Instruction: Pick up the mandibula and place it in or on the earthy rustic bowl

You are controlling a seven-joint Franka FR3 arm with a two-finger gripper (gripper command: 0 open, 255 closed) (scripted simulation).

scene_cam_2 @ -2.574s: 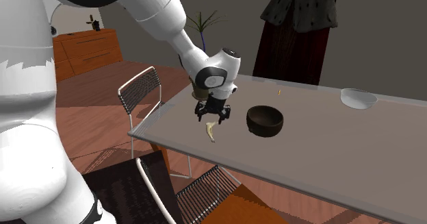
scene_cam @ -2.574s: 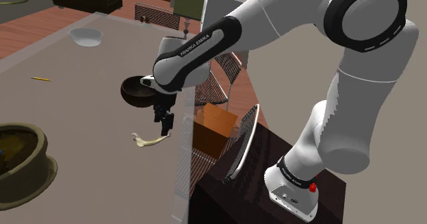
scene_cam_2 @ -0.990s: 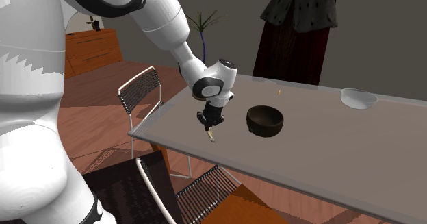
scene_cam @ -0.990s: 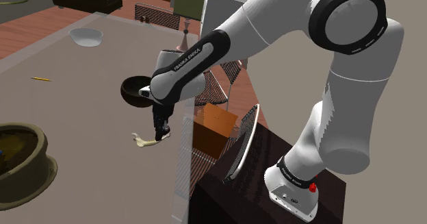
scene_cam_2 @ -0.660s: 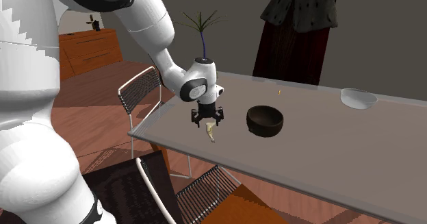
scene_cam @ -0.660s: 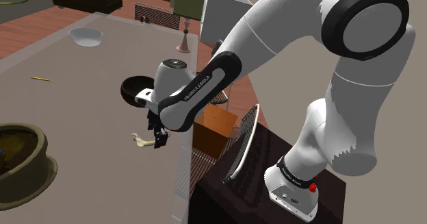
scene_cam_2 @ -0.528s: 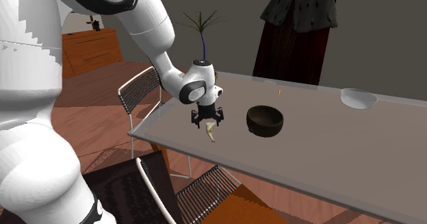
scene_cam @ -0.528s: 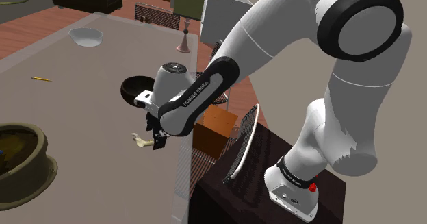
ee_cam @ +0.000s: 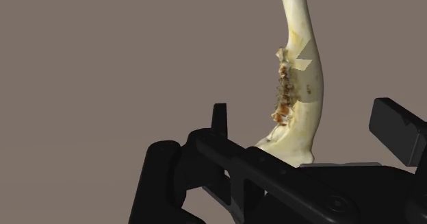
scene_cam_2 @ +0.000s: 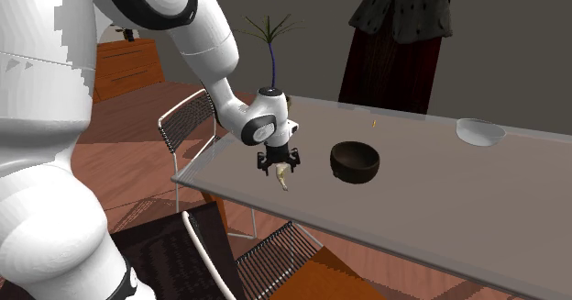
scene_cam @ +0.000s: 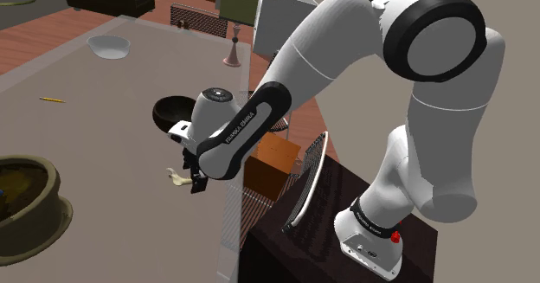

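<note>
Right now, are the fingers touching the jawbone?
Apart. In the wrist view the jawbone lies between the open fingers, with table showing on both sides.

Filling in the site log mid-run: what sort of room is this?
Probably a home dining area: a long table, a wire-backed chair at its end, and a wooden dresser behind.

mandibula (ee_cam: 299,85): one end runs off the wrist view's edge; the other end is hidden behind the gripper (ee_cam: 306,116).
dark bowl (scene_cam: 166,115): the arm (scene_cam: 260,108) covers its side on the shoulder view's right.
big brown plant pot: cut off by the shoulder view's left edge.
little yellow thing (scene_cam: 52,99): too small to tell what it is.
arm: in the second exterior view it runs off the top and left edges.
</note>
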